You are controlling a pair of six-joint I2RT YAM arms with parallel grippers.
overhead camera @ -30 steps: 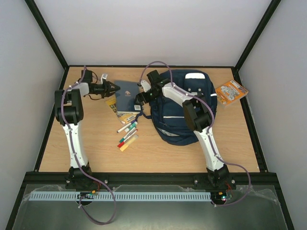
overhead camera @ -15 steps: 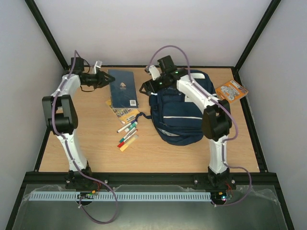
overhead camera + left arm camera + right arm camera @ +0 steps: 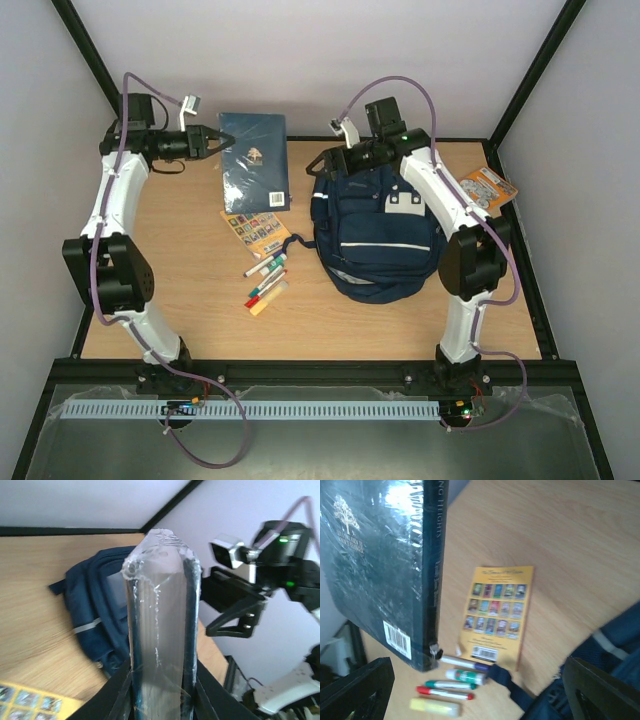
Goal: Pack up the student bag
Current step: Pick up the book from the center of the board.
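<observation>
Clamping one edge of the dark blue book (image 3: 255, 160), the left gripper (image 3: 207, 142) has its jaws closed on the shrink-wrapped cover, and its wrist view looks straight along the book's thin edge toward the student bag (image 3: 378, 232). The book hangs clear of the table (image 3: 190, 300) near the far left corner, cover upward, presumably lifted so it can be carried across to the bag's mouth. The right gripper (image 3: 342, 160) has its jaws spread wide with nothing between them. It hovers at the bag's top end, on the side facing the book. I judge it is there to catch the rim of the opening and hold it apart, though whether the zip is undone is hidden under the arm. The bag itself lies flat right of centre, grey patches up, top toward the back wall. Loose on the wood between the two arms are a yellow booklet (image 3: 255, 231) and a small row of markers (image 3: 266, 283), just beside the bag's left flank. An orange packet (image 3: 482, 188) sits apart on the bag's other side, near the table's far right edge
</observation>
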